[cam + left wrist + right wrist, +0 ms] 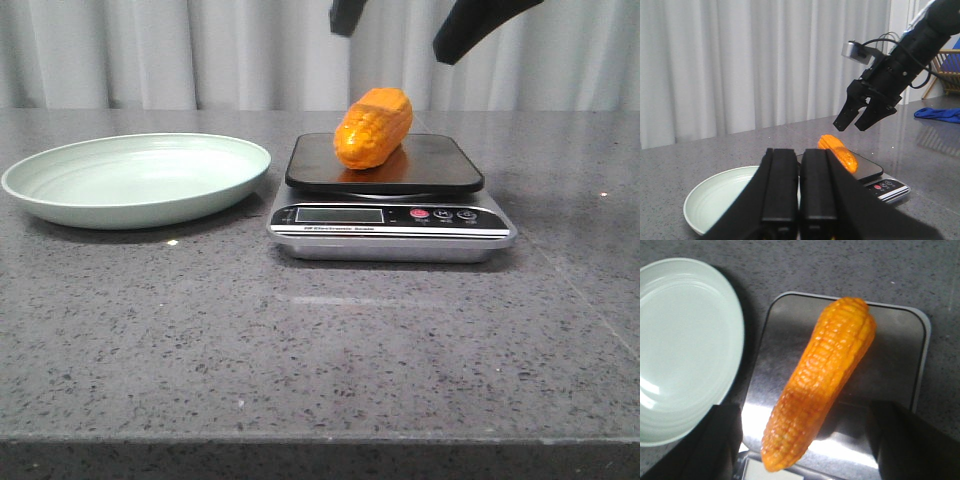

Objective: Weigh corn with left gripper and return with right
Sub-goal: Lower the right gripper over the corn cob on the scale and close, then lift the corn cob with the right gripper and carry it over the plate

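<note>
The scale (391, 218) display reading is too faint to make out in the front view, where the right gripper (400, 25) is cut off by the top edge, only its dark fingers (470, 25) showing.

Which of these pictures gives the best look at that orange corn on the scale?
The right wrist view: the corn fills it from above, kernel rows clear. The front view shows it end-on and smaller; the left wrist view nearly all of it, but small.
</note>
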Tool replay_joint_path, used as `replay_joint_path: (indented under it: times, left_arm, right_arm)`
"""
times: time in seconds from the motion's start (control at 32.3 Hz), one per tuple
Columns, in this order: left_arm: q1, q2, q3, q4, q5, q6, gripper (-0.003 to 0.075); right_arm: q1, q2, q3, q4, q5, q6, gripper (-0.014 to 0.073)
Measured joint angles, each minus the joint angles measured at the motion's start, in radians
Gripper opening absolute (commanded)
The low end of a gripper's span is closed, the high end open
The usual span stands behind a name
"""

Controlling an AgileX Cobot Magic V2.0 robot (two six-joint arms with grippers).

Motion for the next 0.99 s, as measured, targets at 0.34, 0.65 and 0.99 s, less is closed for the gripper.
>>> replay_joint_path:
  times: [0.34, 0.65, 0.99]
  left_arm:
    - [0.000, 0.000, 0.000, 0.000, 0.000, 0.000, 0.0133]
    - [0.000, 0.000, 0.000, 0.000, 0.000, 0.000, 0.0133]
    - [0.000, 0.000, 0.000, 0.000, 0.000, 0.000, 0.0133]
  right_arm:
    - [0.015, 0.226, -0.196, -0.077, 0.184, 0.185, 0.0599]
    - [0.015, 0.300, -0.243, -0.080, 0.208, 0.200, 0.0148]
    - [0.092, 0.308, -0.299, -0.009, 0.078, 0.123, 0.0147]
